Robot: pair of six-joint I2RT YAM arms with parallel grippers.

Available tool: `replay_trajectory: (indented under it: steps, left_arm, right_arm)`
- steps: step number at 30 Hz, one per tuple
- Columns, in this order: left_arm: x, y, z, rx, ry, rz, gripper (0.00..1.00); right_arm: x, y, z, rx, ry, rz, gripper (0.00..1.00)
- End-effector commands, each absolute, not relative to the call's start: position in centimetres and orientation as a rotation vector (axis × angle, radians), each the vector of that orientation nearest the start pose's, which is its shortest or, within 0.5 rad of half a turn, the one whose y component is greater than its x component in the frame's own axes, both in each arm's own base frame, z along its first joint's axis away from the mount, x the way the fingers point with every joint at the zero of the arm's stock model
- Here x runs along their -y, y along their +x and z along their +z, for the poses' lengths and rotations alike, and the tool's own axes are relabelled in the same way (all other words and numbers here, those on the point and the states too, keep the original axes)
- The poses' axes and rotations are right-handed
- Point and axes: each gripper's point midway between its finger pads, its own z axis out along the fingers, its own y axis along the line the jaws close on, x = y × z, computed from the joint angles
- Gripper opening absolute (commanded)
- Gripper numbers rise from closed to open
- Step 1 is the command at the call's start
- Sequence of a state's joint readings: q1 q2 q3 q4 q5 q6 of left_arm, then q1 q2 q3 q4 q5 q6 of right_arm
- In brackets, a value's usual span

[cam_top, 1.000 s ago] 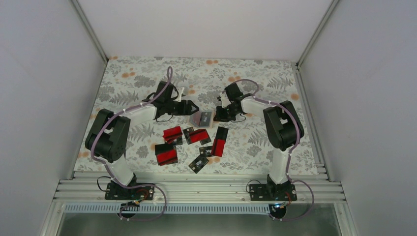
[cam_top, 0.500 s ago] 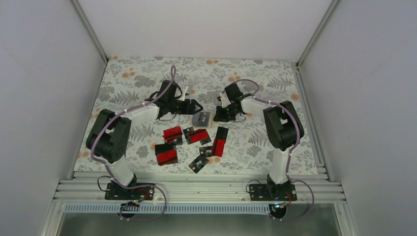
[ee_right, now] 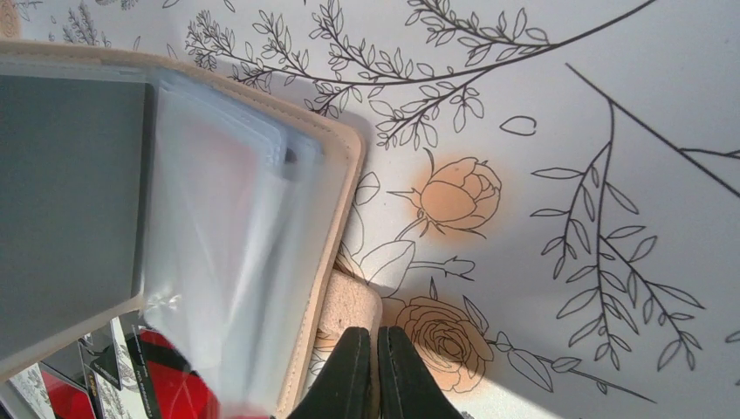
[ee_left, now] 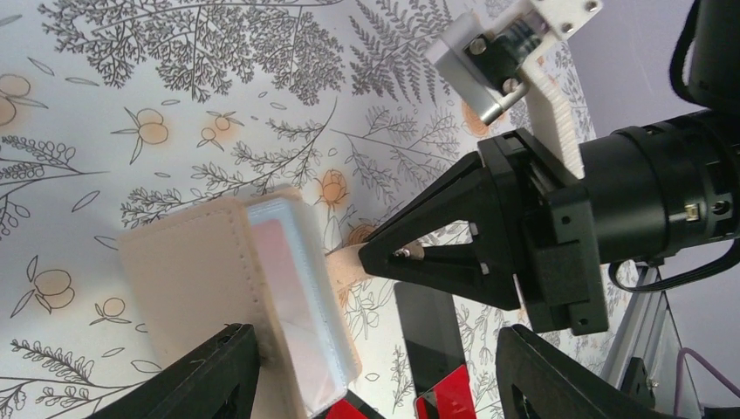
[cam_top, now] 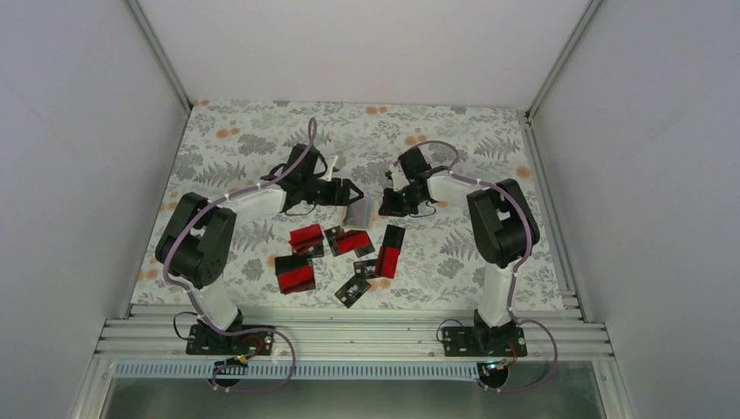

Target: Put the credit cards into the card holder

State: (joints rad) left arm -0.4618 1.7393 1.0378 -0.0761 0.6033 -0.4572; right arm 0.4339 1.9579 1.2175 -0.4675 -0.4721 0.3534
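Now, card holder (ee_left: 192, 279), clear sleeves (ee_left: 297, 297) fanned, tab (ee_right: 349, 305) clamped in right gripper (ee_right: 377, 336); left gripper (ee_left: 375, 345) apart.

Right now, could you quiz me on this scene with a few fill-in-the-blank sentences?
The right end effector pinches the card holder's tab; the left end effector has its jaws ____. The loose credit cards are red and ____. They are touched by ____ end effector.
Missing words: open; black; neither.

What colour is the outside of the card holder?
The card holder is tan-beige outside, with stitched edges. The left wrist view shows it best.
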Motion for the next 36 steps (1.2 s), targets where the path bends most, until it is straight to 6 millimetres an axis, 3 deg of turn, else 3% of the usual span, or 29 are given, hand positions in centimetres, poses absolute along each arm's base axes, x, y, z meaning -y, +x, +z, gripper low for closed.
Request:
replay_trajectory:
  steps: [1, 21, 28, 36]
  left_arm:
    - [29.2, 35.8, 11.3, -2.430, 0.341, -1.153, 0.68]
    - [29.0, 35.6, 10.4, -2.451, 0.340, -1.124, 0.68]
    - [27.4, 35.7, 9.1, -2.497, 0.319, -0.977, 0.67]
    - [26.6, 35.1, 8.4, -2.507, 0.285, -0.942, 0.58]
  right_arm:
    - [-25.8, 35.4, 3.3, -2.828, -0.281, 0.863, 0.05]
    - [-25.8, 35.4, 3.4, -2.829, -0.280, 0.862, 0.04]
    - [-25.7, 35.6, 3.6, -2.827, -0.285, 0.847, 0.04]
    - [-25.8, 36.1, 3.9, -2.828, -0.284, 0.844, 0.04]
